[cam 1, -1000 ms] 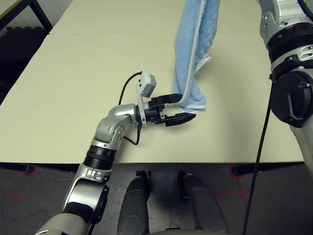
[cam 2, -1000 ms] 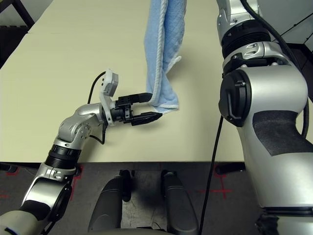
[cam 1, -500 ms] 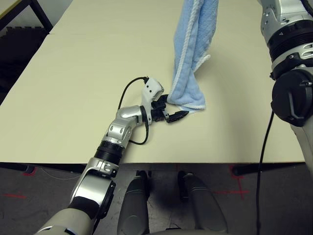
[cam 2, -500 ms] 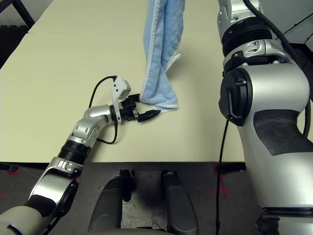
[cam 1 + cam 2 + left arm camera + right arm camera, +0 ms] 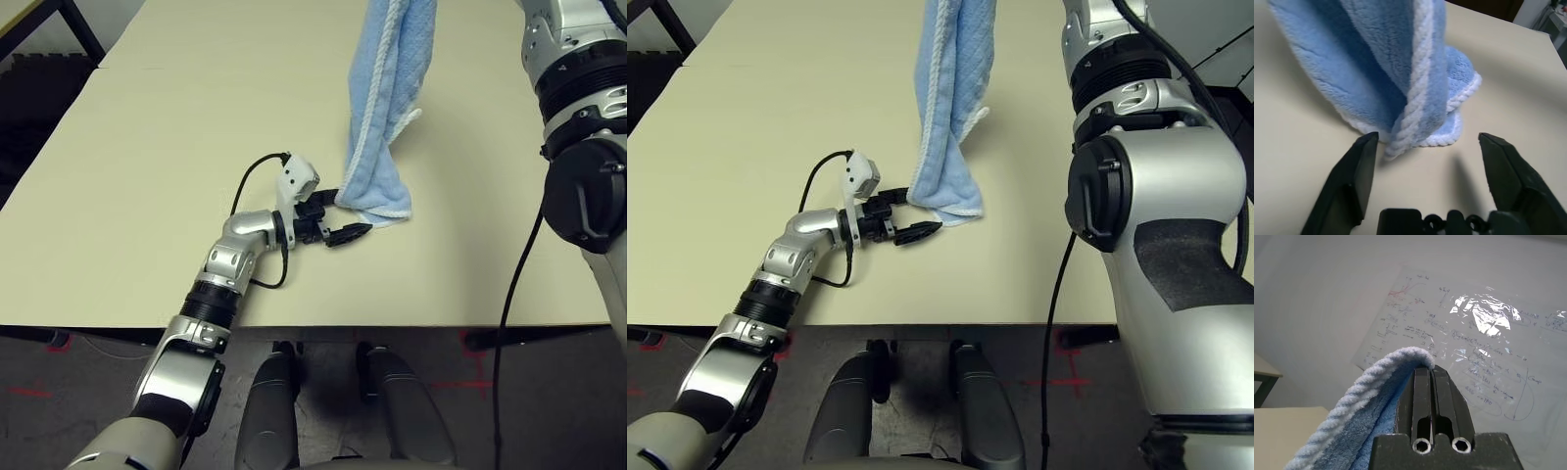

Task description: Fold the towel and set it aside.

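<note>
The light-blue towel [image 5: 387, 98] with white edging hangs in a twisted column, and its lower end [image 5: 380, 196] rests bunched on the beige table [image 5: 147, 196]. High up, my right gripper [image 5: 1431, 374] is shut on the towel's top edge [image 5: 1371, 377]. My left gripper [image 5: 351, 215] lies low over the table at the towel's bottom corner and is open. Its two black fingers [image 5: 1352, 181] stand either side of the corded white edge [image 5: 1415, 112], without touching it.
The table's front edge [image 5: 392, 326] runs just behind my left forearm. A seam [image 5: 196, 69] crosses the tabletop farther back. Dark furniture legs [image 5: 83, 29] stand off the far left corner. My right arm [image 5: 583, 147] rises along the right side.
My left wrist has rolled and moved in to the towel's bottom corner, and its fingers are as wide open as before. The towel's lower end has shifted slightly left. The right gripper keeps its hold.
</note>
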Available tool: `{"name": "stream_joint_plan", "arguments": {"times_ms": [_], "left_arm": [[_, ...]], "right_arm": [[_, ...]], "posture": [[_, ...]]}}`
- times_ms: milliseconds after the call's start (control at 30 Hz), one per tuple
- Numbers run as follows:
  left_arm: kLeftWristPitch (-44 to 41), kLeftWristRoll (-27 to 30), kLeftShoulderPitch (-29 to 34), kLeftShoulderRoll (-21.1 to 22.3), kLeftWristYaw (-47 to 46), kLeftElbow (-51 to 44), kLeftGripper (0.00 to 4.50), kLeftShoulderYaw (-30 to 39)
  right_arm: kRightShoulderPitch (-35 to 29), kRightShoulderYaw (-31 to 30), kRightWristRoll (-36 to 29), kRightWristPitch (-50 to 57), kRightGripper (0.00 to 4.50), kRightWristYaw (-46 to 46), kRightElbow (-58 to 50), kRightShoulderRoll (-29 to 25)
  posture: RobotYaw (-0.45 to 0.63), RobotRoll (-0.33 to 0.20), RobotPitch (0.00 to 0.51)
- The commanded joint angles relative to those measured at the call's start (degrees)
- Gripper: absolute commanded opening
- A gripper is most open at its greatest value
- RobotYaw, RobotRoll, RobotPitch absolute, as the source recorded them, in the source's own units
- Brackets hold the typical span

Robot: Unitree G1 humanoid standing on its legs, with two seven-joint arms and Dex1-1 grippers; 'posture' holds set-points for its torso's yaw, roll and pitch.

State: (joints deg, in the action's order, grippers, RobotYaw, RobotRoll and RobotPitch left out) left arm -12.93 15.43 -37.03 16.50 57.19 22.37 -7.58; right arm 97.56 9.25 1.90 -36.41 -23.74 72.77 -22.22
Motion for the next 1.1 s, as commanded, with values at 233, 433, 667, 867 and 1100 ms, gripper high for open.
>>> {"name": "stream_joint_plan", "arguments": {"times_ms": [233,433,667,867,1100], "left_arm": [[0.32,0.11,-0.18,-2.53,-1.18,0.03,0.49,0.44],[0.38,0.05,-0.46,-2.83,-0.67,0.26,0.04,0.38],[-1.04,-0.24,1.03,2.45,-0.88,-2.58,0.04,2.21],[-2.44,-2.40,4.82,13.69,-2.60,-9.60,0.04,4.99],[-7.87,-1.30,3.55,20.05,-7.94,-16.02,0.04,11.50]], "right_arm": [[0.45,-0.05,-0.22,-0.24,0.00,-1.03,0.14,-0.16],[0.32,-0.01,-0.26,-0.24,0.00,-1.36,0.05,-0.24],[-2.10,0.29,-0.55,0.34,0.00,-2.37,0.07,-1.41],[-9.04,1.74,-2.37,2.33,0.00,-3.55,-0.55,-3.71],[-18.77,3.23,-5.19,3.54,0.00,-5.43,-2.79,-6.46]], "posture": [[-0.02,0.000,0.241],[-0.03,0.000,0.238],[-0.02,0.000,0.234],[0.01,0.000,0.246],[0.05,0.000,0.262]]}}
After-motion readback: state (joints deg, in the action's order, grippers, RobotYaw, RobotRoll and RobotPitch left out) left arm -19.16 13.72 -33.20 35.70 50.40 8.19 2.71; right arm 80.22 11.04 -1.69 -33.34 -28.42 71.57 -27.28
